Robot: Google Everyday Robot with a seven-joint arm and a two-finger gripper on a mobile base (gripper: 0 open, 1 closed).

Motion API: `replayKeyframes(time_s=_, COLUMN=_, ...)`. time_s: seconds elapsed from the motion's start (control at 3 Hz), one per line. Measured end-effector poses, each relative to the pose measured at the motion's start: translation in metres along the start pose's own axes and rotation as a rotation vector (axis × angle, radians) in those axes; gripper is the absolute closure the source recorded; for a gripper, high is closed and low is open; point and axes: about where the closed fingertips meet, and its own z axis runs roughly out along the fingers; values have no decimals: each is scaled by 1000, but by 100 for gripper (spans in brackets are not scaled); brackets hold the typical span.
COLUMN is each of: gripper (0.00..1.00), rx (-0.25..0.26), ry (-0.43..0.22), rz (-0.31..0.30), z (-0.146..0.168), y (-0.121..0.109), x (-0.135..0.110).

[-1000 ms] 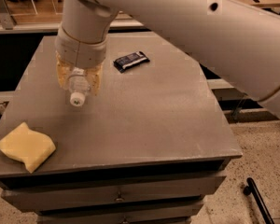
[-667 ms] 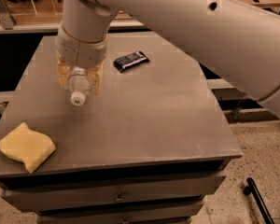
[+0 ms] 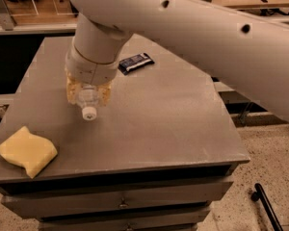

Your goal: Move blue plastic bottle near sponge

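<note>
My gripper (image 3: 88, 93) hangs from the big white arm over the left middle of the grey table (image 3: 173, 124). Its yellowish pads are shut on the blue plastic bottle (image 3: 88, 103), a small clear bottle that lies tilted with its white cap pointing toward the front. The bottle's label is mostly hidden between the pads. I cannot tell whether the bottle touches the table. The sponge (image 3: 26, 150), a pale yellow foam block with wavy edges, lies at the table's front left corner, well apart from the bottle and down-left of it.
A flat dark blue snack wrapper (image 3: 136, 62) lies on the table behind and right of the gripper. The table's front edge has drawers below it. A black rod (image 3: 265, 207) lies on the speckled floor at the lower right.
The gripper with the bottle has shifted slightly toward the front of the table, closer to the sponge. Sponge and wrapper have not moved.
</note>
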Motion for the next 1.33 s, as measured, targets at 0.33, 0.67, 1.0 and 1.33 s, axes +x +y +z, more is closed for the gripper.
replayKeyframes(time_s=0.33, gripper=100, rx=11, ry=-22, rz=-176, z=10, y=3, x=-25)
replayKeyframes(time_s=0.67, gripper=100, rx=10, ry=-22, rz=-261, z=10, y=3, x=-26)
replayKeyframes(time_s=1.0, gripper=100, rx=10, ry=-35, rz=-282, z=12, y=1, x=-28)
replayKeyframes(time_s=1.33, gripper=100, rx=0, ry=-107, rz=-436, z=20, y=-6, x=-44)
